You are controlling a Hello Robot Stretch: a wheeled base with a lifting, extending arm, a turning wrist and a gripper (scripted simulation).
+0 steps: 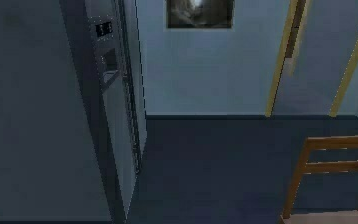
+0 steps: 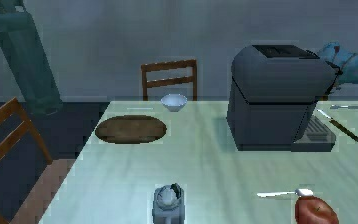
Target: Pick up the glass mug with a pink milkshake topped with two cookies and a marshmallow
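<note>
Mug: possibly the small grey glassy vessel [image 2: 169, 203] at the surface's [image 2: 217, 150] near edge, identity unsure | step: approach and alignment | tool: state cannot be told | next: confirm target, then reach toward it

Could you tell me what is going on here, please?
The robot is parked alongside a pale table, its front toward a grey fridge. On the table sit a brown oval mat, a small white bowl, a dark boxy appliance and, at the near edge, a small greyish vessel; whether that is the mug cannot be told.
</note>
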